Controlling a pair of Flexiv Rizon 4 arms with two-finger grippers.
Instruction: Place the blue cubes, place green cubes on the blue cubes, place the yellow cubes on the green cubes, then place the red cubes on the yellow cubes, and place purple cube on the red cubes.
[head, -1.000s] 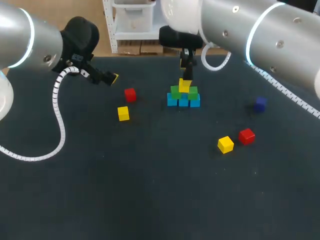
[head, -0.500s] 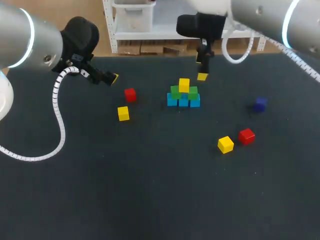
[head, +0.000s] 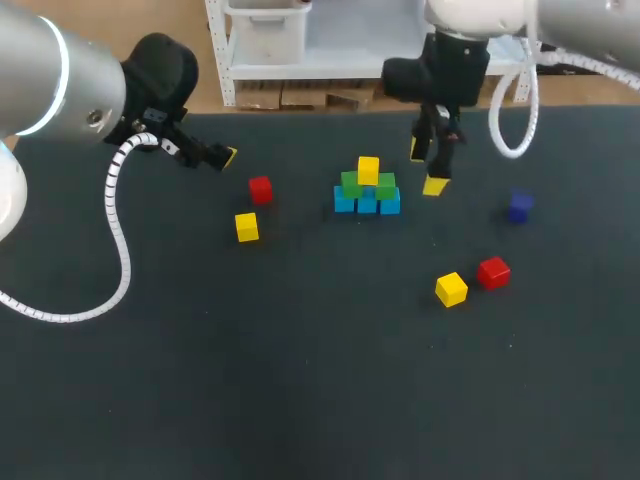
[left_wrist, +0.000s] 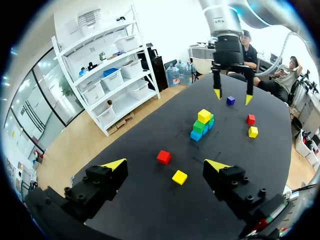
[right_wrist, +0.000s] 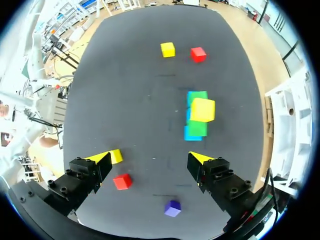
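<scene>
Since one second ago, the right gripper (head: 428, 168) has left the stacked yellow cube (head: 368, 170) and drawn off to the right of the pile. It now hangs there released, fingers spread and holding nothing.

The blue cubes (head: 367, 203) form the bottom row on the dark table (head: 300, 350), apparently three abreast, though their far side is hidden. The green cubes (head: 350, 184) rest on them. The stacked yellow cube sits on top, where the two green cubes meet.

The left gripper (left_wrist: 166, 165) is unmoved at the far left of the table, fingers wide apart and empty.

Loose pieces:
- **Left of the pile:** left red cube (head: 260, 189) and left yellow cube (head: 246, 227).
- **Nearer, to the right:** right yellow cube (head: 451, 289) just beside right red cube (head: 493, 272).
- **Farther right:** purple cube (head: 519, 208).
</scene>
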